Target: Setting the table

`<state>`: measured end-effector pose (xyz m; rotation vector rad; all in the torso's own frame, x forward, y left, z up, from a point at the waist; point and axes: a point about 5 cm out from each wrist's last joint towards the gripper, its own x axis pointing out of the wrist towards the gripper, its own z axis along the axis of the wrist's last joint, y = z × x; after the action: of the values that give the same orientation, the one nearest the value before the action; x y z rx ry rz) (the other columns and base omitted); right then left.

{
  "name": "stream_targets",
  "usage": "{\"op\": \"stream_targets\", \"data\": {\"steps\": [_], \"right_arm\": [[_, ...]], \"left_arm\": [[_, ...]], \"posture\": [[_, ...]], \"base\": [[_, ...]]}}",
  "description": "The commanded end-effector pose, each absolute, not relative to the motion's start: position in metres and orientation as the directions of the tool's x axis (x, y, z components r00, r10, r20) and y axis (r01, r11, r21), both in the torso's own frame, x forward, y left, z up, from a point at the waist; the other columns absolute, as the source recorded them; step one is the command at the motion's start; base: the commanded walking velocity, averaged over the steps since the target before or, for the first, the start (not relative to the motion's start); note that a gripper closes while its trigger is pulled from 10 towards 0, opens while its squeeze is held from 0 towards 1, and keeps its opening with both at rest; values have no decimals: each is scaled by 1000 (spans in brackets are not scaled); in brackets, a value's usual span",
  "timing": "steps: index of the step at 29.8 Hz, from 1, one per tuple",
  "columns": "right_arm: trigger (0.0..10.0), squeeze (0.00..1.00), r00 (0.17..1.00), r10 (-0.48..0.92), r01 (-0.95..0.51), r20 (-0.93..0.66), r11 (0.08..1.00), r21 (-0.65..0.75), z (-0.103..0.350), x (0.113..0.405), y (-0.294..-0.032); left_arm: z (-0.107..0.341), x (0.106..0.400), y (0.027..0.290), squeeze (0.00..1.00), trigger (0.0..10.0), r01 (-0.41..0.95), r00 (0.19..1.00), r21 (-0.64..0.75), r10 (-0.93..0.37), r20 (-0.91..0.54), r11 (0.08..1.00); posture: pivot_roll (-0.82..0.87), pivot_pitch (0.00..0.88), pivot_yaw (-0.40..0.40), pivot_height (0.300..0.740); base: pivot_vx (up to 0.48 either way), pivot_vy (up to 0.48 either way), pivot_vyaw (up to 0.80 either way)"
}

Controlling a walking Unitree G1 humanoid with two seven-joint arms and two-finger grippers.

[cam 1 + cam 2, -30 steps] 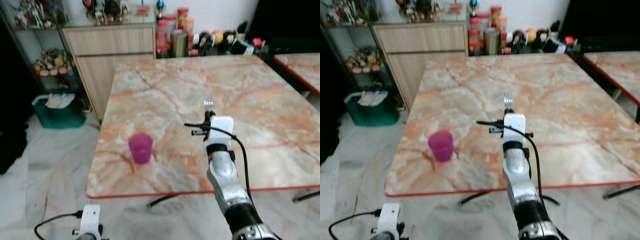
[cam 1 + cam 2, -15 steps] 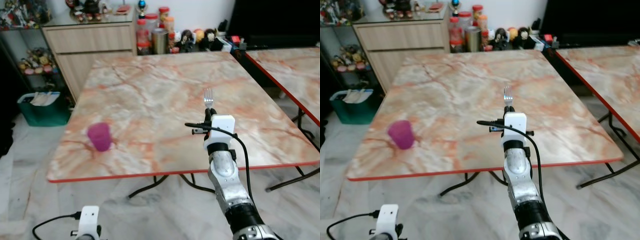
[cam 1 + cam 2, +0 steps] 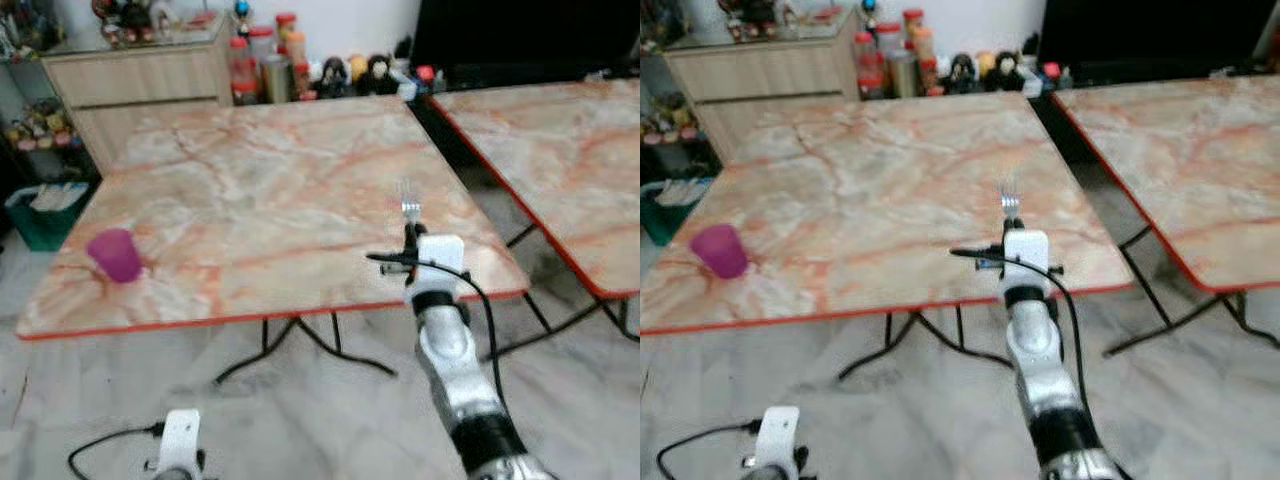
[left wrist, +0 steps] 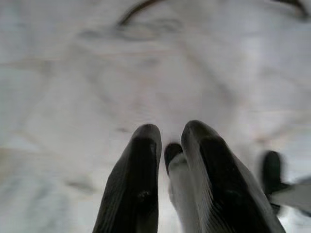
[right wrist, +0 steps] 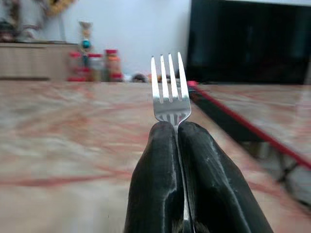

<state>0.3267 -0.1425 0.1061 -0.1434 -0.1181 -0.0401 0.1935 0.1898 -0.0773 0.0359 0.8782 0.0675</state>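
Note:
My right gripper [image 3: 408,232] is shut on a silver fork [image 3: 409,205], tines pointing up and away, held over the near right part of the marble table [image 3: 260,190]. The right wrist view shows the fork [image 5: 169,90] clamped between the two black fingers [image 5: 158,184]. A purple cup [image 3: 115,254] stands near the table's front left corner. My left arm hangs low over the pale floor, and the left gripper [image 4: 165,133] has its fingers close together with nothing between them.
A second marble table [image 3: 560,140] with a red edge stands to the right, a narrow gap between the two. A wooden cabinet [image 3: 140,85] and several jars and bottles [image 3: 262,68] line the back wall. A green bin [image 3: 40,205] sits at left.
The camera has swung and drawn back: the table and cup slid left in view and the second table came into sight. The right gripper keeps its hold on the fork.

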Motion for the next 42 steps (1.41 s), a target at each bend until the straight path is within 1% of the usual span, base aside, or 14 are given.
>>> {"op": "stream_targets", "data": {"steps": [1, 2, 5, 10, 15, 19, 20, 23, 28, 29, 31, 35, 39, 42], "right_arm": [[10000, 0, 989, -2, 21, 148, 992, -123, 113, 329, -132], [10000, 0, 989, -2, 21, 148, 992, -123, 113, 329, -132], [10000, 0, 998, 42, -33, 55, 988, -151, 87, 320, -131], [10000, 0, 998, 65, -60, 27, 988, -141, 78, 314, -129], [10000, 0, 995, 40, -52, -92, 989, -135, 49, 305, -138], [10000, 0, 988, 28, -48, -154, 991, -125, 37, 300, -143], [10000, 0, 975, 19, -48, -222, 991, -124, 23, 293, -149], [10000, 0, 943, -9, -29, -333, 993, -112, 0, 279, -158], [10000, 0, 892, -33, -17, -450, 994, -106, -21, 264, -166], [10000, 0, 861, -50, -2, -506, 995, -101, -31, 255, -171], [10000, 0, 840, -56, 4, -539, 995, -97, -36, 250, -174], [10000, 0, 747, -41, -8, -663, 997, -71, -56, 229, -176], [10000, 0, 689, -46, 11, -723, 999, -53, -67, 213, -178], [10000, 0, 668, -52, 39, -742, 999, -34, -71, 207, -177]], "left_arm": [[-75, 194, 200, 0, 10000, -46, 637, 90, 99, -765, 995], [-75, 194, 200, 0, 10000, -46, 637, 90, 99, -765, 995], [-76, 194, 200, 0, 10000, -40, 636, 90, 95, -766, 995], [-76, 193, 199, 0, 10000, -34, 635, 91, 92, -767, 995], [-76, 193, 198, 0, 10000, -27, 635, 90, 86, -767, 996], [-76, 194, 198, 0, 10000, -26, 636, 90, 86, -767, 996], [-76, 194, 199, 0, 10000, -28, 637, 89, 86, -766, 996], [-76, 194, 199, 0, 10000, -31, 636, 89, 88, -767, 996], [-76, 194, 199, 0, 10000, -34, 635, 87, 88, -768, 996], [-76, 194, 199, 0, 10000, -36, 635, 85, 89, -767, 996], [-76, 194, 199, 0, 10000, -41, 632, 82, 89, -770, 996], [-76, 195, 198, 0, 10000, -43, 631, 66, 79, -772, 997], [-75, 197, 199, 0, 10000, -65, 634, 62, 89, -768, 996], [-74, 198, 199, 0, 10000, -76, 641, 54, 91, -762, 996]], "posture": [[-87, 0, 26, 728], [-87, 0, 26, 728], [-85, 0, 26, 728], [-87, 0, 27, 728], [-84, 0, 27, 728], [-84, 0, 29, 728], [-84, 0, 31, 728], [-85, 0, 34, 728], [-83, 0, 36, 728], [-79, 0, 36, 728], [-79, 0, 38, 728], [-81, 0, 45, 728], [-76, 0, 42, 728], [-71, 0, 38, 728]], "base": [[0, -382, 0], [0, -382, 0], [0, -384, 0], [0, -382, 0], [0, -380, 0], [0, -382, 0], [0, -379, 0], [0, -380, 0], [0, -375, 0], [0, -352, 0], [0, -176, 0], [0, 0, 0], [0, 0, 0], [0, 0, 0]]}}
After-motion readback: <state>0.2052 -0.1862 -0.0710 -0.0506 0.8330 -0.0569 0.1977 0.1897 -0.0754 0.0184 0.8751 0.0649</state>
